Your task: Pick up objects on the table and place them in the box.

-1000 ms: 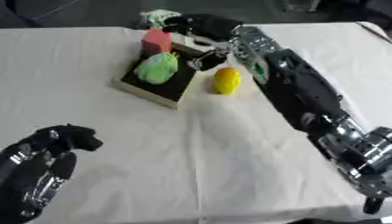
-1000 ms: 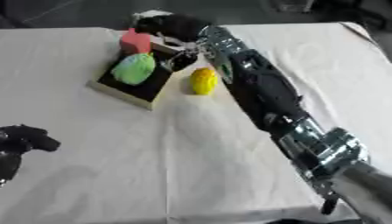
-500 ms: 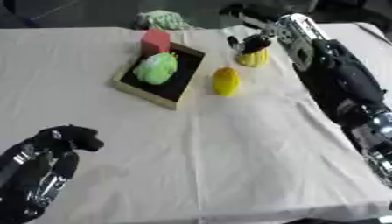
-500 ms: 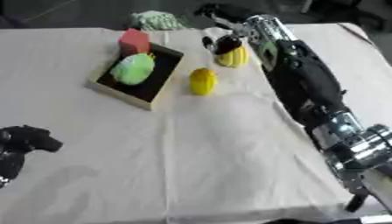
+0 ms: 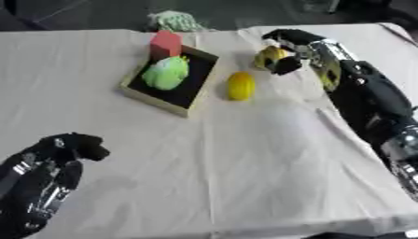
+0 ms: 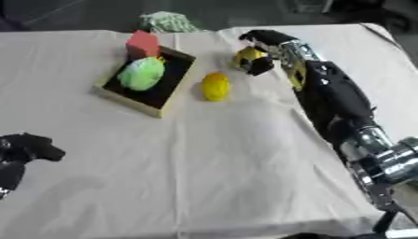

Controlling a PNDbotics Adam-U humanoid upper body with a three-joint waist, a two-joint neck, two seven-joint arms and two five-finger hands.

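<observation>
Our right hand (image 5: 287,49) is reaching for a small yellow object (image 5: 269,56), which is to go into the shallow black-lined wooden box (image 5: 143,94).

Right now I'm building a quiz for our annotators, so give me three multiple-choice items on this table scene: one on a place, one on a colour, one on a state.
1. Where does the yellow lemon-shaped object lie?
A. inside the box
B. on the cloth, right of the box
C. in the left hand

2. What colour is the block at the box's far end?
A. red
B. blue
C. white

3. What is the right hand doing?
A. resting flat on the table
B. reaching for a small yellow object
C. pressing the green object

Answers:
1. B: it sits on the white cloth beside the box, apart from its wall.
2. A: the block is plainly red, next to the green object.
3. B: its open fingers reach for the small yellow object, while the left hand idles at the lower left.
</observation>
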